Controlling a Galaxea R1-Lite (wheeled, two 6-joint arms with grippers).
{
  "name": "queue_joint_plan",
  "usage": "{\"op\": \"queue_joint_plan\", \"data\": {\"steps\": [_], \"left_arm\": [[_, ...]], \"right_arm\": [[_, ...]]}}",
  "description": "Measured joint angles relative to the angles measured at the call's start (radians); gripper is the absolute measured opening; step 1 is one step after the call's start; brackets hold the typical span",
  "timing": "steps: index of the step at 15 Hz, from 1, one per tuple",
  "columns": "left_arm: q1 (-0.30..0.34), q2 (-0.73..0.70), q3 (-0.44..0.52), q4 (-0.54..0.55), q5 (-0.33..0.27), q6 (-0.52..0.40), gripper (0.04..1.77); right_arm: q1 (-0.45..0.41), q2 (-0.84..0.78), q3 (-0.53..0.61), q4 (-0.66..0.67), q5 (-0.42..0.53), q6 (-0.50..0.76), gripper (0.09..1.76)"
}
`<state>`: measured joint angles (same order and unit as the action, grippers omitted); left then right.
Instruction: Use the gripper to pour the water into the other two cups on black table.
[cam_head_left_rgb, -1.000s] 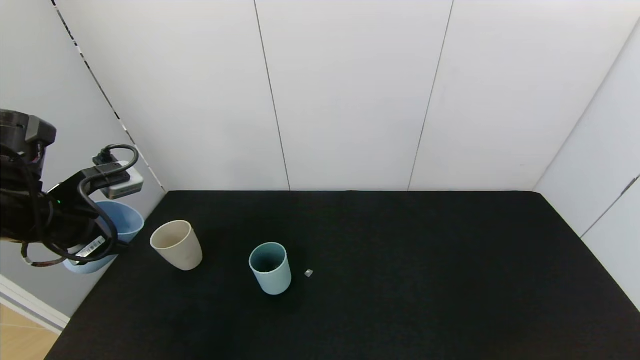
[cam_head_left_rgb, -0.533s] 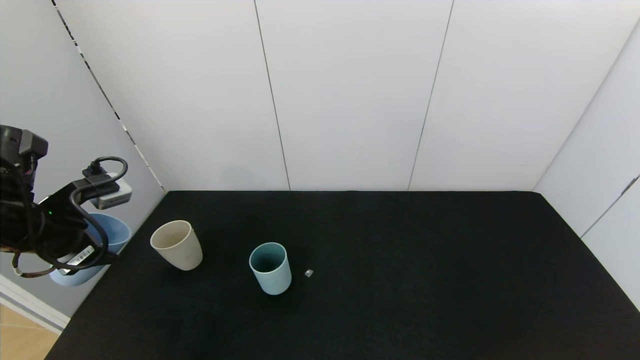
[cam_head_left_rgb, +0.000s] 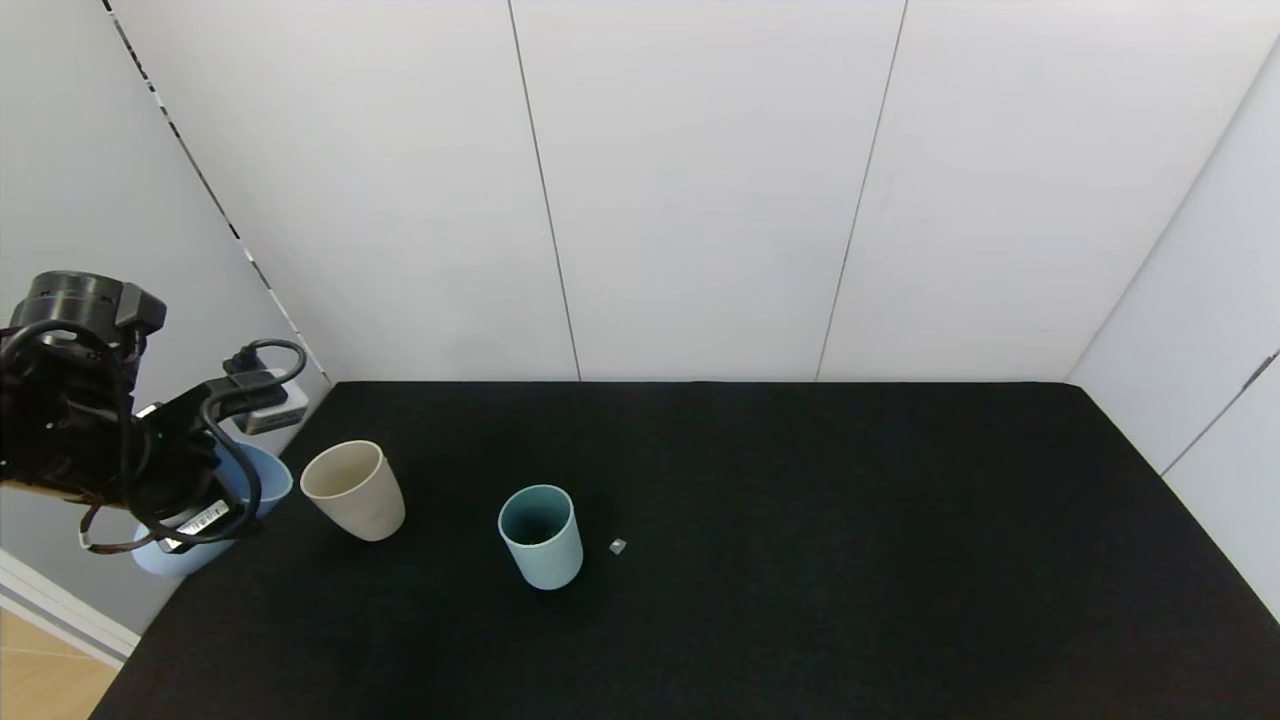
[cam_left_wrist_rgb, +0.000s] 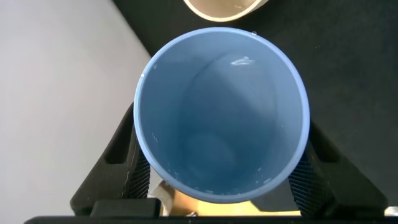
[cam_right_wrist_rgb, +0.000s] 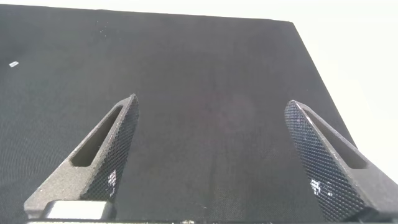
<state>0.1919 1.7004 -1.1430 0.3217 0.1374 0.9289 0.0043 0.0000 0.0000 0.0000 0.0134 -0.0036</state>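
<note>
Table: I see the black table (cam_head_left_rgb: 800, 560) filling the lower part of my head view, with white wall panels (cam_head_left_rgb: 700, 190) behind it from about 10 to 2 o'clock.

Left gripper: my left gripper (cam_head_left_rgb: 215, 490) sits at about 9 o'clock, over the table's left edge. Black cables loop over it, a small grey box (cam_head_left_rgb: 268, 412) rides on top, and a white label (cam_head_left_rgb: 200, 520) shows low on its side. In the left wrist view one finger (cam_left_wrist_rgb: 134, 174) presses against each side of the blue cup, so it is pinching that cup.

Right gripper: I only get my right gripper (cam_right_wrist_rgb: 217, 155) in its own wrist view. Its two textured fingers (cam_right_wrist_rgb: 106, 149) stand spread wide apart over bare table, holding nothing.

Blue cup: the blue cup (cam_left_wrist_rgb: 222, 112) hangs in the left gripper, mouth up toward the wrist camera. A few droplets cling to its inner wall; I cannot tell how much water is inside.

Beige cup: the beige cup (cam_head_left_rgb: 352, 490) stands on the table just beside the blue cup, at its 3 o'clock, open and leaning slightly in my view.

Green cup: the green cup (cam_head_left_rgb: 541, 535) stands upright at about 4 o'clock from the beige cup, clearly apart from it, with a dark inside.

Speck: a tiny pale speck (cam_head_left_rgb: 617, 546) lies on the table near the green cup, at its 3 o'clock.
</note>
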Motion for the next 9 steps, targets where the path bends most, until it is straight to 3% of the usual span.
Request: {"op": "queue_joint_plan", "data": {"steps": [9], "left_arm": [[-0.027, 0.106, -0.101, 0.001, 0.092, 0.037, 1.23]], "right_arm": [[0.0, 0.0, 0.0, 0.0, 0.0, 0.0, 1.71]]}}
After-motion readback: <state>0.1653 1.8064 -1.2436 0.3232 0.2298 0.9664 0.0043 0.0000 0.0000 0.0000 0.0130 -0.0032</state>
